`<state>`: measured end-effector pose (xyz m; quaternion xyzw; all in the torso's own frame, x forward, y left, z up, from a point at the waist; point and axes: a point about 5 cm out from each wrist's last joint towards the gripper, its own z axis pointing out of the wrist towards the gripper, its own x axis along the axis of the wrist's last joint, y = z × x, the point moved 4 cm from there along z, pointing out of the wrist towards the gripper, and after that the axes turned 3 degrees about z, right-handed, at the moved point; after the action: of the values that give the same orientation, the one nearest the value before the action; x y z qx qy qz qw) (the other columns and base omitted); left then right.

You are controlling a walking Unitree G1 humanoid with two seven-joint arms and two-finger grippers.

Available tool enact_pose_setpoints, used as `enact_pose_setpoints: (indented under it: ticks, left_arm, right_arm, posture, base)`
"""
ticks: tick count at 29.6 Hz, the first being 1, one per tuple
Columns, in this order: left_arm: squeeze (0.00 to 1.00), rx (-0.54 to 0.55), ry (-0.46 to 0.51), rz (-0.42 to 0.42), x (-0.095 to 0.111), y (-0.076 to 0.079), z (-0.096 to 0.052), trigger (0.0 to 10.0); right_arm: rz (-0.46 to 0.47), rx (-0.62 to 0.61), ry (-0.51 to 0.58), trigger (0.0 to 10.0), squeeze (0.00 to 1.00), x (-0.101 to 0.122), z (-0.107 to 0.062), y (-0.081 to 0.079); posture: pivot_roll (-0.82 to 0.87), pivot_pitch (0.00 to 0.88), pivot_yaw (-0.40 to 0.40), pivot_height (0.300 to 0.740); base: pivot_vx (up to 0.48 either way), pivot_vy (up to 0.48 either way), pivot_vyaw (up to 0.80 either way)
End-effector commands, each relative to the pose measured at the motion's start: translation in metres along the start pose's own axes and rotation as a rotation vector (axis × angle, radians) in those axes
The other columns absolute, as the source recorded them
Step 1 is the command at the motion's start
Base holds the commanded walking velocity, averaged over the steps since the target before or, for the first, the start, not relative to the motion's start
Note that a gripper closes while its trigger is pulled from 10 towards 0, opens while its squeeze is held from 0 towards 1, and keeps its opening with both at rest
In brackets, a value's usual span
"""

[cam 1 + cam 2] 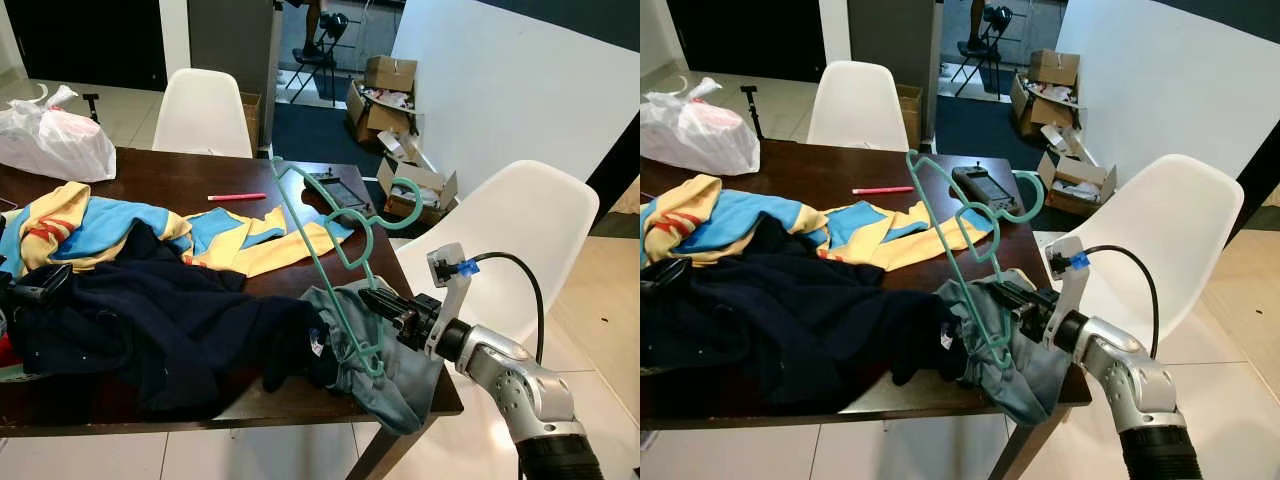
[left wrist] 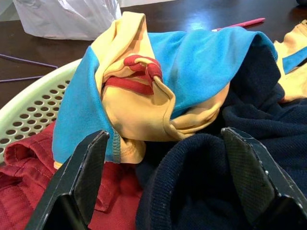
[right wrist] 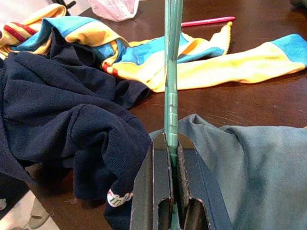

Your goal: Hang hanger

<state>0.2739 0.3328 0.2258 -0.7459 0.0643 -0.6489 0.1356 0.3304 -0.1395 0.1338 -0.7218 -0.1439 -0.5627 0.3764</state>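
right wrist view: right hand (image 3: 171,158) clamps upright green hanger (image 3: 171,72).

A lived-in home's dining area: a dark wooden tabletop (image 1: 190,175) heaped with laundry (image 1: 150,310), white moulded chairs (image 1: 203,112) around it, tiled floor (image 1: 600,300), and opened cardboard boxes (image 1: 385,95) (mid-unpacking clutter) against the white wall (image 1: 500,90).

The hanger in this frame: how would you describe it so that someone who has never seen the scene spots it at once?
Start at the dark wooden table strewn with clothes and go to its near right corner, where a grey-blue garment hangs over the edge. Above it the right claw pinches the hanger: thin, mint-green plastic, tilted upright, the one rigid outline among soft fabric.
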Motion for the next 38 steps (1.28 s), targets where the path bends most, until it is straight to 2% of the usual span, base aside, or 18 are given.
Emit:
enact_pose_setpoints:
  ticks: [1, 3, 6, 7, 10, 13, 15, 16, 22, 23, 26, 32, 38]
  left_arm:
    - [0.0, -0.019, -0.013, -0.009, -0.003, 0.006, 0.001, 10.0]
    - [0.0, -0.029, -0.015, -0.006, 0.001, 0.01, -0.007, 10.0]
    - [0.0, -0.029, -0.015, -0.006, 0.001, 0.01, -0.007, 10.0]
    - [0.0, -0.04, -0.034, 0.0, 0.003, 0.018, -0.018, 10.0]
    - [0.0, -0.048, -0.049, 0.017, 0.005, 0.02, -0.026, 10.0]
    - [0.0, -0.051, -0.05, 0.022, 0.006, 0.02, -0.028, 10.0]
    - [0.0, -0.055, -0.025, 0.045, 0.017, 0.018, -0.032, 10.0]
    - [0.0, -0.06, 0.005, 0.059, 0.03, 0.018, -0.036, 10.0]
    - [0.0, -0.062, 0.008, 0.056, 0.031, 0.019, -0.038, 10.0]
    - [0.0, -0.044, -0.037, 0.056, 0.019, 0.016, -0.038, 10.0]
    - [0.0, -0.025, -0.063, 0.048, 0.013, 0.015, -0.038, 10.0]
    - [0.0, -0.008, -0.066, 0.034, 0.012, 0.013, -0.037, 10.0]
    - [0.0, 0.005, -0.031, 0.01, 0.015, 0.014, -0.029, 10.0]
  right_arm:
    - [-0.006, -0.021, 0.002, 10.0, 0.0, 0.002, -0.005, 0.004]
    - [-0.004, -0.022, -0.001, 10.0, 0.0, 0.001, -0.005, 0.004]
    - [-0.004, -0.022, -0.001, 10.0, 0.0, 0.001, -0.005, 0.004]
    - [0.001, -0.001, -0.013, 10.0, 0.0, -0.001, -0.001, 0.002]
    - [-0.006, 0.051, -0.024, 10.0, 0.0, -0.004, 0.005, -0.007]
    - [-0.014, 0.069, -0.032, 10.0, 0.0, -0.006, 0.007, -0.01]
    - [-0.034, 0.093, -0.033, 10.0, 0.0, -0.008, 0.012, -0.016]
    - [-0.037, 0.109, -0.027, 10.0, 0.0, -0.009, 0.016, -0.02]
    - [-0.031, 0.118, -0.02, 10.0, 0.0, -0.008, 0.019, -0.023]
    - [-0.045, 0.128, -0.033, 10.0, 0.0, -0.01, 0.021, -0.025]
    - [-0.041, 0.133, -0.034, 10.0, 0.0, -0.01, 0.022, -0.027]
    - [-0.038, 0.127, -0.03, 10.0, 0.0, -0.01, 0.023, -0.026]
    - [-0.027, 0.094, -0.016, 10.0, 0.0, -0.009, 0.025, -0.022]
  posture:
    - [0.11, 0.0, -0.124, 0.74]
    - [0.12, 0.0, -0.128, 0.74]
    - [0.12, 0.0, -0.128, 0.74]
    - [0.13, 0.0, -0.134, 0.74]
    - [0.14, 0.0, -0.14, 0.74]
    - [0.15, 0.0, -0.141, 0.74]
    - [0.16, 0.0, -0.145, 0.74]
    - [0.17, 0.0, -0.144, 0.74]
    - [0.17, 0.0, -0.147, 0.74]
    - [0.17, 0.0, -0.143, 0.74]
    - [0.17, 0.0, -0.141, 0.74]
    - [0.17, 0.0, -0.14, 0.74]
    - [0.17, 0.0, -0.14, 0.74]
  base:
    - [0.0, 0.0, 0.0]
    - [0.0, 0.0, 0.0]
    - [0.0, 0.0, 0.0]
    - [0.0, 0.0, 0.0]
    - [0.0, 0.0, 0.0]
    - [0.0, 0.0, 0.0]
    - [0.0, 0.0, 0.0]
    - [0.0, 0.0, 0.0]
    - [0.0, 0.0, 0.36]
    - [0.0, 0.0, 0.78]
    - [0.0, 0.0, 0.78]
    - [0.0, 0.0, 0.68]
    - [0.0, 0.0, 0.0]
